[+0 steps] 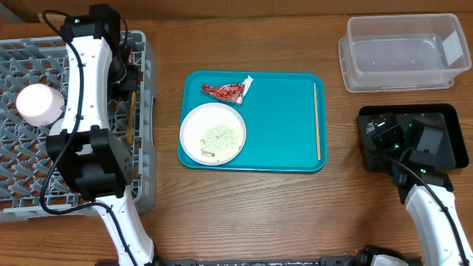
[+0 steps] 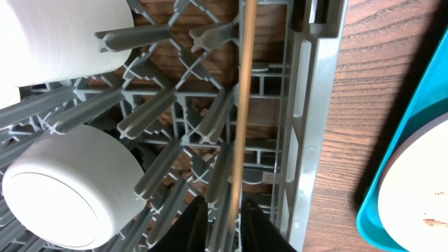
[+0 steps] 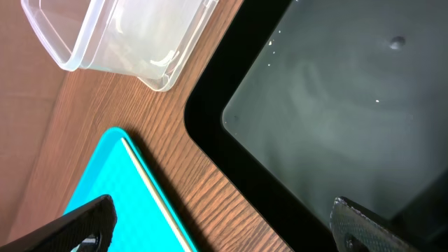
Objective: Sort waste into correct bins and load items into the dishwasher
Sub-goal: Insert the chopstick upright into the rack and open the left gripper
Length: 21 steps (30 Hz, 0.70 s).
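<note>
- Left pincer (image 2: pixel 224 213): over the grey dish rack (image 1: pixel 22 52). Fingers narrow, 1 on each side of chopstick 1 (image 2: pixel 241 105), which runs among the pegs just inside the rack's right wall. Whether they press on it cannot be told.
- Right pincer (image 3: pixel 220 227): jaws wide apart, above the black tray (image 3: pixel 336 105).
- Pink bowl (image 1: pixel 41 103): upturned in the rack, left of the arm.
- Teal tray (image 1: pixel 281 111): carries the white plate (image 1: pixel 213 133) with pale crumbs (image 1: pixel 222 135). The red wrapper (image 1: pixel 225 90) is just beside the plate's far edge, and chopstick 2 (image 1: pixel 317 122) lies along the right edge.
- Clear tub (image 1: pixel 403 52): on the table near the black tray, apart.
</note>
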Tool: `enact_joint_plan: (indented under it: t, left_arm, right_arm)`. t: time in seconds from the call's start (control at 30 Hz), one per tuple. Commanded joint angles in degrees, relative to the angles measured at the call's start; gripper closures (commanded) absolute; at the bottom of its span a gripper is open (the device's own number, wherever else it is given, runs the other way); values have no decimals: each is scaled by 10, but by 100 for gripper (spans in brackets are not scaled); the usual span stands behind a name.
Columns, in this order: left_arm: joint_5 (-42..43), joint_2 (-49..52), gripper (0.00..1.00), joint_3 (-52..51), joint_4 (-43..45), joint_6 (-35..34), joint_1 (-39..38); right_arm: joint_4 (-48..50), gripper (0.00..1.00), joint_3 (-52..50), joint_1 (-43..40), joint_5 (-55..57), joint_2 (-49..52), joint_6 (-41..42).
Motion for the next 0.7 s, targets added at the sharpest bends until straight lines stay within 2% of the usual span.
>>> enact_joint_plan:
  t: [0.0,0.13,0.2,0.43,0.5,0.53,0.67]
  left_arm:
    - [5,-2,78,-2,1,10,1]
    - [12,-2,57,-2,3,-7,1]
    - [40,-2,22,-2,3,-6,1]
    - [113,-2,11,26,-18,-6,1]
    - [158,-2,7,52,-31,-6,1]
    - [183,-2,0,68,-38,-6,1]
    - [312,-2,0,153,-63,-4,-5]
  right_arm:
    - [3,0,14,-1,-1,-6,0]
    - [3,0,14,-1,-1,-6,0]
    - [3,0,14,-1,-1,-6,0]
    - [3,0,14,-1,-1,-6,0]
    - [3,0,14,-1,-1,-6,0]
    - [3,0,14,-1,-1,-6,0]
    - [3,0,14,-1,-1,-6,0]
